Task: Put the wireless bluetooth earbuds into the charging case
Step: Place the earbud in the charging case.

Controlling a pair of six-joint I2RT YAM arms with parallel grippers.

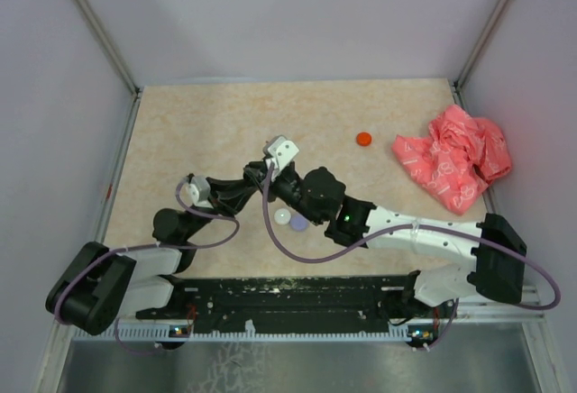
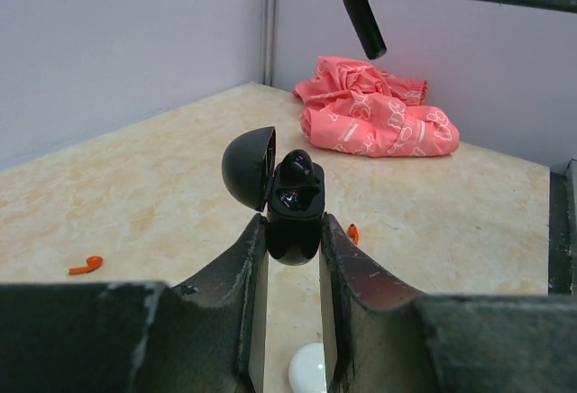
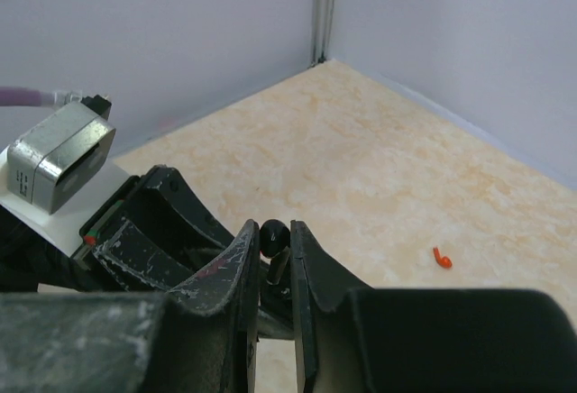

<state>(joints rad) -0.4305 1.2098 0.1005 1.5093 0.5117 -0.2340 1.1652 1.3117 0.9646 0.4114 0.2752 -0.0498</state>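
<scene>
the left hand (image 2: 293,235) clamps the small black egg-shaped plastic charging case (image 2: 295,204), lid tipped open, above the beige bench (image 1: 198,123) — the right hand (image 3: 273,242) pinches a tiny black stemmed earbud (image 3: 273,229) close by. this looks like the insertion step — next, line the stem up with a free socket.

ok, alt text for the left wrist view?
The left gripper, jaws shut, holds an open black charging case upright with a dark earbud showing in it. Behind lie a pink-red bag and, at left, a small orange earbud on the tan table.
</scene>
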